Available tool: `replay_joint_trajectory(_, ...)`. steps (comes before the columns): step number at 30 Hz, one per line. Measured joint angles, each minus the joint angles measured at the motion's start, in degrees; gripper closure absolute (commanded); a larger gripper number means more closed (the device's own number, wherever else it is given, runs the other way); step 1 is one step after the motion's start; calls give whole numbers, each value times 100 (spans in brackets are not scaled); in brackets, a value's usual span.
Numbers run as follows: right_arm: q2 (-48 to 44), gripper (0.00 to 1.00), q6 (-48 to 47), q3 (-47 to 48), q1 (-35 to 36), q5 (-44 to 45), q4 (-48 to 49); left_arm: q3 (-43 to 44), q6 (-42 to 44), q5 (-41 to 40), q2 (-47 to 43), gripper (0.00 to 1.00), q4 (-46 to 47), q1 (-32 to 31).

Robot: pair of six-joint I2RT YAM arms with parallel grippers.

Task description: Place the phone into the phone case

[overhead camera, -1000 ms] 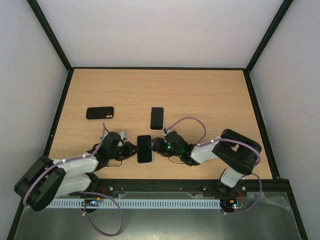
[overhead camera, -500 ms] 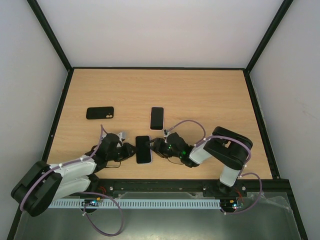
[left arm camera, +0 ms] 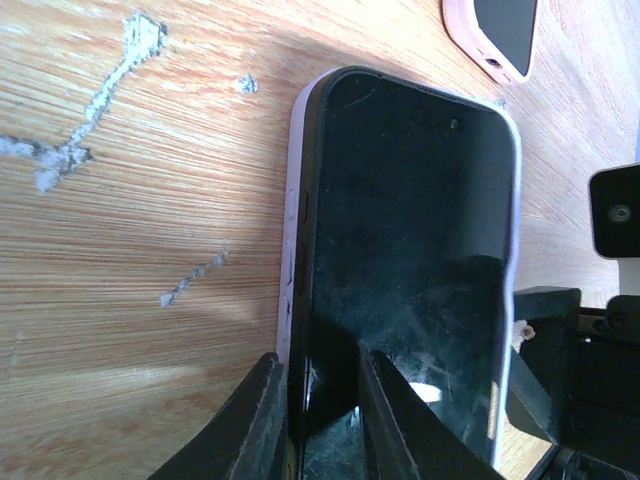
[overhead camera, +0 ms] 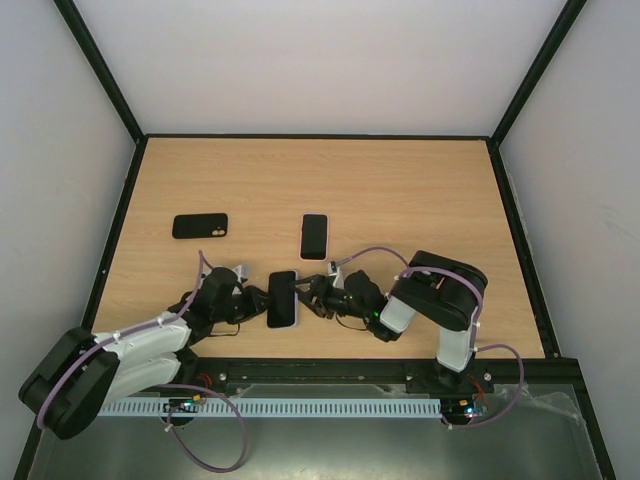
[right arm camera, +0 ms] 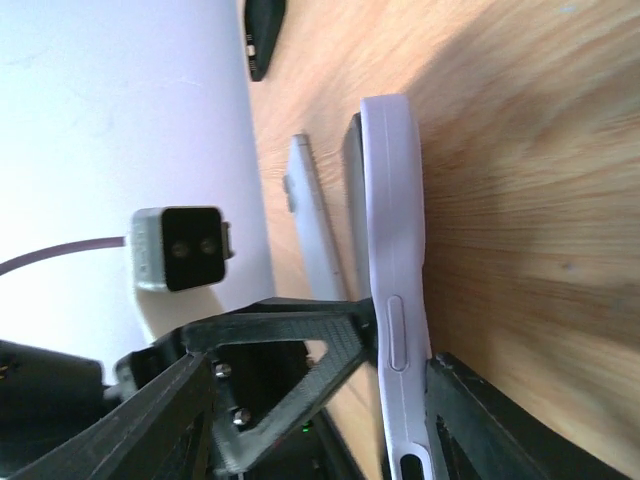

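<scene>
A black-screened phone [overhead camera: 282,298] [left arm camera: 410,260] sits in a lilac phone case [left arm camera: 296,200] [right arm camera: 395,200] near the table's front edge. Along its left side a dark band of the phone's edge shows above the case rim. My left gripper [overhead camera: 258,300] [left arm camera: 320,362] is shut on that long edge, one finger outside the case and one on the screen. From the other side, my right gripper [overhead camera: 308,293] [right arm camera: 320,370] stands open around the opposite edge, the case's back against one finger [right arm camera: 500,430] and the other finger well away.
A second phone in a pale pink case [overhead camera: 314,236] [left arm camera: 500,30] lies just behind the grippers. A black case [overhead camera: 200,226] [right arm camera: 265,40] lies at the left of the table. Black frame rails border the wooden table [overhead camera: 400,190].
The phone and both grippers have shifted a little to the left. The right arm's elbow has swung inward, and the left arm has drawn back.
</scene>
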Motion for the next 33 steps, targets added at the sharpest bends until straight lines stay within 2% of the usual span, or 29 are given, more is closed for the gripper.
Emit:
replay_joint_trajectory(5, 17, 43, 146, -55, 0, -140, 468, 0, -11, -31, -61, 79, -17, 2)
replay_joint_trajectory(9, 11, 45, -13, 20, 2, -221, 229, 0, -11, -42, -66, 79, -17, 2)
replay_joint_trajectory(20, 160, 82, -350, 146, 9, -321, -219, 0, -26, 39, -55, 79, -11, 0)
replay_joint_trajectory(25, 31, 86, -809, 313, 2, -229, -1060, 0, -59, 157, -63, 77, 2, 0)
replay_joint_trajectory(30, -496, 92, -1547, 566, -15, 2, -2129, 0, -153, 348, -66, 72, 35, 0)
replay_joint_trajectory(33, -688, 96, -1856, 649, -35, 55, -2535, 2, -236, 485, -127, 60, 22, -2)
